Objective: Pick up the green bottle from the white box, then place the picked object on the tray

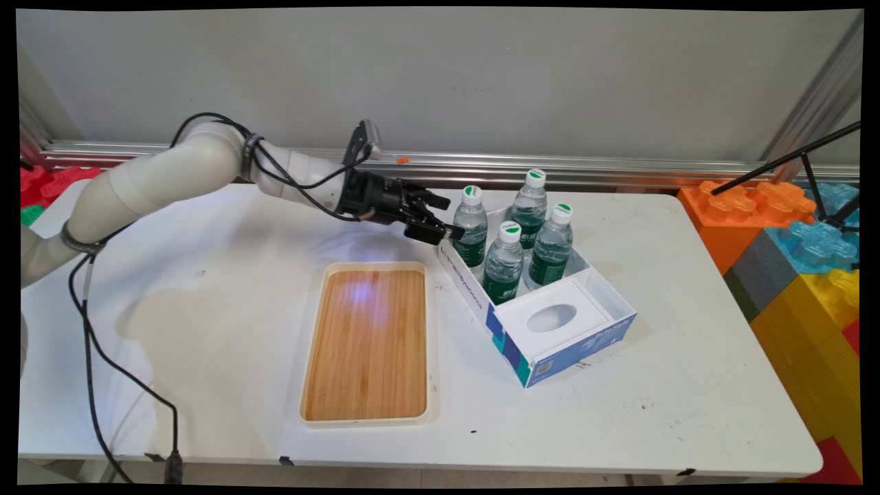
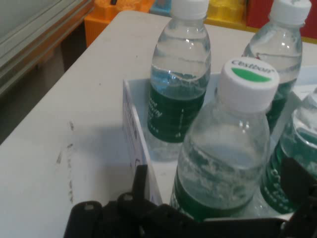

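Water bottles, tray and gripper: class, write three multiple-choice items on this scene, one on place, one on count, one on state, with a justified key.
1. Where do the water bottles stand?
A. on the tray
B. in the box
C. on the bare table

2. How many bottles are there?
A. two
B. four
C. six

3. The wooden tray is
A. empty
B. holding one bottle
C. stacked on the box

Key: 1 B, the white-and-blue box walls surround them. 2 B, four capped bottles show. 3 A, its wood surface is bare; the gripper hovers open beside the bottles.
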### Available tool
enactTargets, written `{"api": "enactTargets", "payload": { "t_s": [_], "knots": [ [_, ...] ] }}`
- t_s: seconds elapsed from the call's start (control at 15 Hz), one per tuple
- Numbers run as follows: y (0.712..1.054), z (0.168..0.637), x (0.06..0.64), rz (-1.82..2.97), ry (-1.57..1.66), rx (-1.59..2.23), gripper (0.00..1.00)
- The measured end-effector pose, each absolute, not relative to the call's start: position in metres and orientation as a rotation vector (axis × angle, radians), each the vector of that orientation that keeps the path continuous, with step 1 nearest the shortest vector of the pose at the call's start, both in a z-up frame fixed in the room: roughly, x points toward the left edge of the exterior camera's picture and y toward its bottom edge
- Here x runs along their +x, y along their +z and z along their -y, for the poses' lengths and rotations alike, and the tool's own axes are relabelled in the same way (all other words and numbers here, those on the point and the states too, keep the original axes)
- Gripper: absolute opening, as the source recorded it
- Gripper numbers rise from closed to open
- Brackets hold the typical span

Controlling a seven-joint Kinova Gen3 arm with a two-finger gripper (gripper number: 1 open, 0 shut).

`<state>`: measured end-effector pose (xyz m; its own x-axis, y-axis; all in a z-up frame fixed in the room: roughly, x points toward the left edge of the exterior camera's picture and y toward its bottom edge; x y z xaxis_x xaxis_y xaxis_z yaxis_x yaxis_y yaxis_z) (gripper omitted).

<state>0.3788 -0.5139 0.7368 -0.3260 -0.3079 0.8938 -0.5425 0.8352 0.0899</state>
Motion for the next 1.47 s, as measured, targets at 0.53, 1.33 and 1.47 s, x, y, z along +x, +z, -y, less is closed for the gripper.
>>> {"api": "enactTargets", "payload": {
  "t_s": [0.53, 1.33, 1.47],
  "knots": [
    [0.725, 0.530, 0.356, 1.925, 0.292, 0.614, 0.00],
    [0.722, 0.541, 0.348, 1.927, 0.309, 0.623, 0.00],
    [0.728, 0.540, 0.347, 1.918, 0.309, 0.620, 0.00]
  ]
}}
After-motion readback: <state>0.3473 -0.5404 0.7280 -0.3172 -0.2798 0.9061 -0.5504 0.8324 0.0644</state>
